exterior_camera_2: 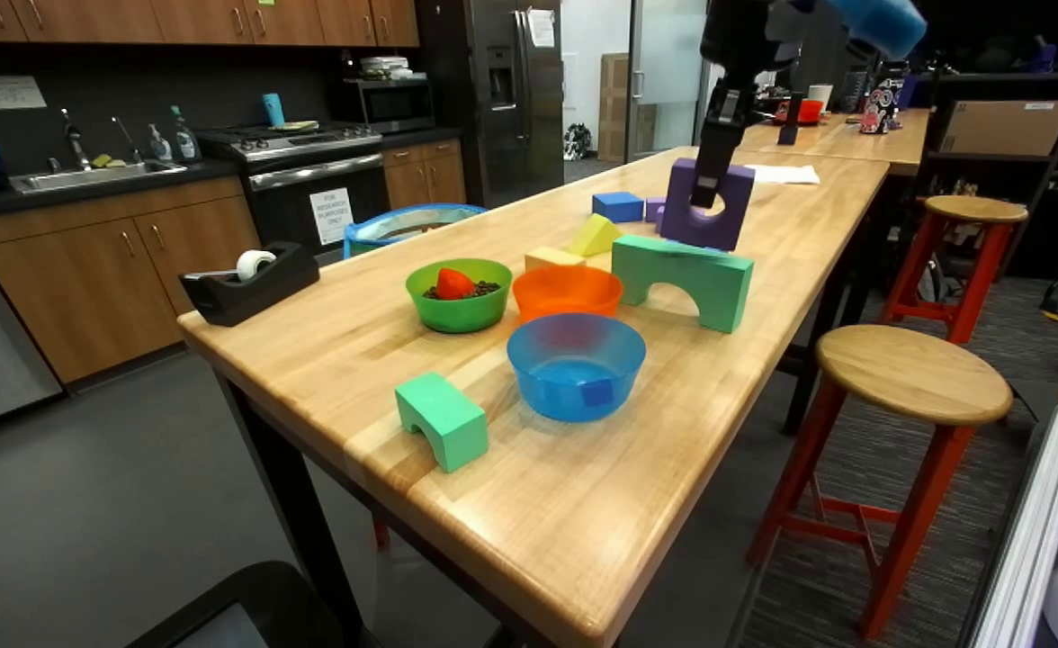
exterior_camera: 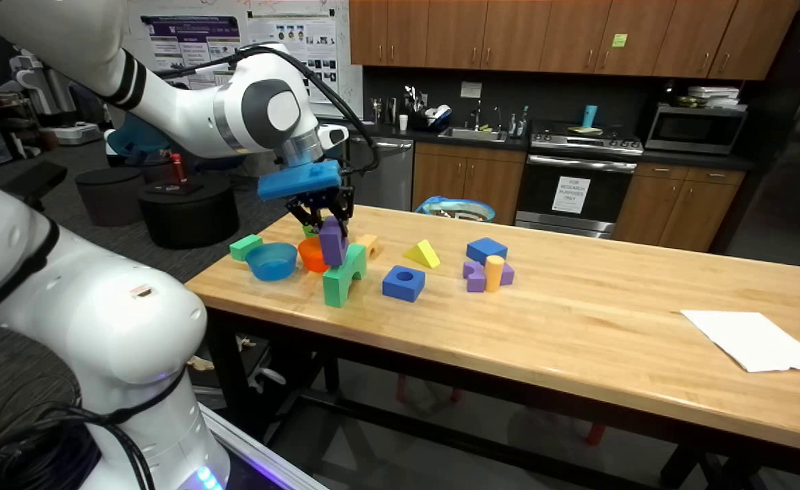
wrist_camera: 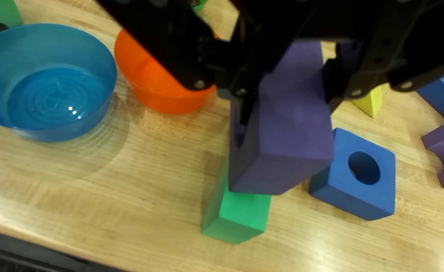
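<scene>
We have the end effector (wrist_camera: 288,99) clamped on the purple block (exterior_camera: 334,245), between its fingertips. Prob. light, fairly stiff foam, so low breakage risk; we'd hold its flat faces, approx. mid-width. It's matte, squarish w/ a round hole. Green arch (exterior_camera_2: 682,263) sits below the end effector; contact unclear.

Near the gripper (wrist_camera: 288,111) stands an orange bowl (exterior_camera_2: 568,290), with a blue bowl (exterior_camera_2: 549,382) and a green bowl (exterior_camera_2: 459,317) farther from it, a black tape dispenser (exterior_camera_2: 257,290) well apart beyond the green bowl, and white paper (exterior_camera: 754,338) well apart on the gripper's opposite side.
</scene>
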`<action>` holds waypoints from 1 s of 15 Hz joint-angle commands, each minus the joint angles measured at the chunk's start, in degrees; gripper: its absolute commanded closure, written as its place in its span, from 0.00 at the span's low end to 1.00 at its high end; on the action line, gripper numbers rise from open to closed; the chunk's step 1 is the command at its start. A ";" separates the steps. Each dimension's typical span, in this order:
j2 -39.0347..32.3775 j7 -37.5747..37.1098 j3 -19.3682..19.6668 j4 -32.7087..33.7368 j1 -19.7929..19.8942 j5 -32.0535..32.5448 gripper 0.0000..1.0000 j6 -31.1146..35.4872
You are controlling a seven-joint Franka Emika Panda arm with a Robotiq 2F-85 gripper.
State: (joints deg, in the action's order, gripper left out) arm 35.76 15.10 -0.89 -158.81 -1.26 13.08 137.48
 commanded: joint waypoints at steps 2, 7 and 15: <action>-1.02 -1.41 0.02 0.92 -0.61 -0.22 0.84 -0.08; -2.42 -2.15 -0.10 1.91 -0.57 -0.33 0.84 -0.34; -5.24 -2.71 0.13 4.11 -0.29 -0.55 0.84 -0.63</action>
State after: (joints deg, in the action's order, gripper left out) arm 32.59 13.41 -0.90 -156.74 -1.26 12.93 137.47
